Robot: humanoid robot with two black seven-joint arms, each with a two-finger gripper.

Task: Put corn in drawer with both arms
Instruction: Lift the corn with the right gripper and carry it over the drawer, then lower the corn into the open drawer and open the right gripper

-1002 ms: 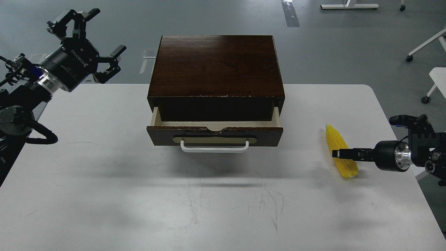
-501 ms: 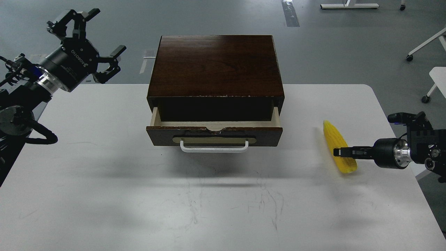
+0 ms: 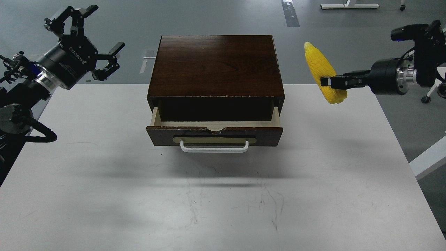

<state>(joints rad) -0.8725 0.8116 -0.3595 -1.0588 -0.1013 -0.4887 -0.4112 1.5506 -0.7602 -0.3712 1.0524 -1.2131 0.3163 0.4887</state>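
Now lifting corn [image 3: 324,73] off bench [image 3: 313,195], right gripper [image 3: 325,82] clamping it; left gripper [image 3: 85,38] spread wide; drawer [image 3: 214,134] standing partly open.

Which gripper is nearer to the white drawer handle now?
Right. The left gripper hovers up-left of the handle; the right gripper, holding the corn, hangs up-right.

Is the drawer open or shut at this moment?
Partly open. The drawer front sits forward of the wooden box, exposing its pale inner sides and a strip of interior. The visible strip holds nothing.
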